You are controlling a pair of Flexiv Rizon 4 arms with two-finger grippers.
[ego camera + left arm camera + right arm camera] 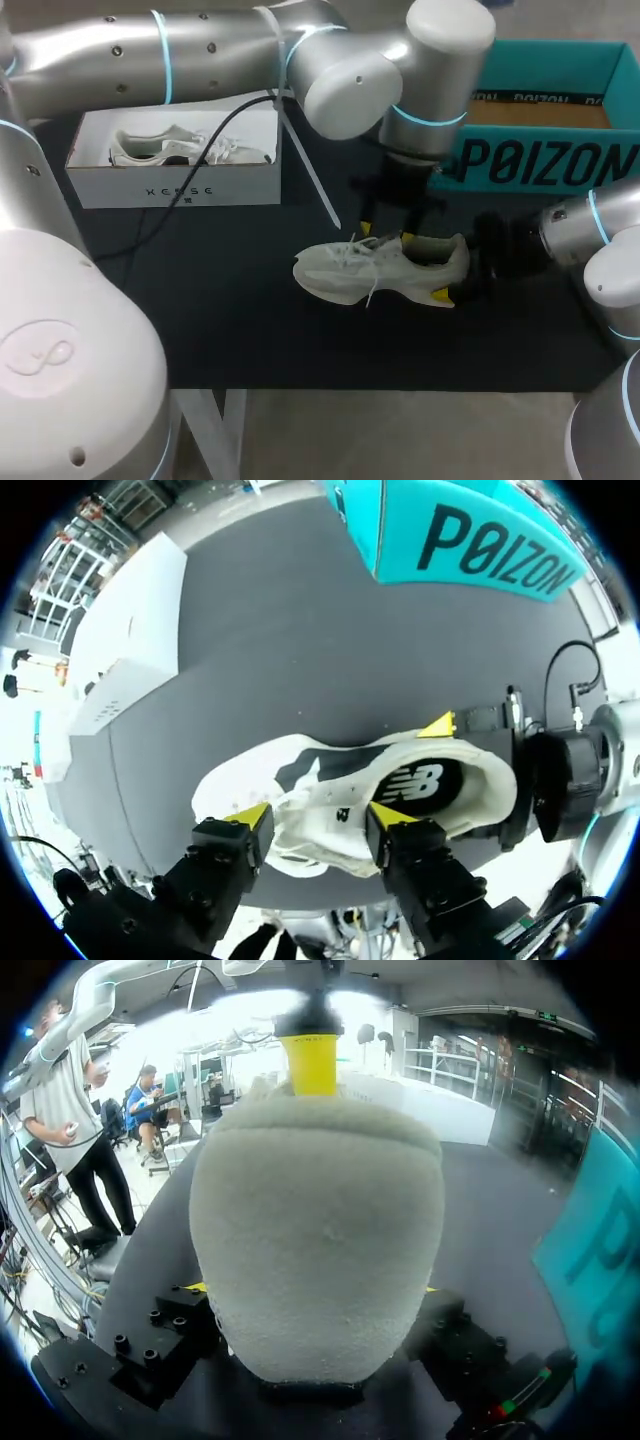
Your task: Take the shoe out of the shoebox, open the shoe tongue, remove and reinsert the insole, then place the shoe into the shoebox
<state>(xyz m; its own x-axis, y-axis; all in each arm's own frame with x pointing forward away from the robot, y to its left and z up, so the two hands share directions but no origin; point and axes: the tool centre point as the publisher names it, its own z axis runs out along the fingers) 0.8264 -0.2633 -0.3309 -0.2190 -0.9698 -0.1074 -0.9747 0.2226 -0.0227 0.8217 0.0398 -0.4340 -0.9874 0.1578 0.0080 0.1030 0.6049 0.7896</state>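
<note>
**Right gripper clamped on the heel of the pale shoe; left gripper spread over its lacing.**

The shoe sat over the dark table, between the white shoebox and the teal box; whether it rested on the surface or hung clear could not be told. The right gripper's fingers stood wide with the heel pressed between them. In its wrist view the fuzzy heel hid nearly all of both tips, leaving 2 yellow slivers. The left gripper's 2 tips stayed apart, straddling the tongue area with nothing gripped; contact was unclear. Another pale shoe lay in the white shoebox. The left arm's wrist cut off part of the teal box.
</note>
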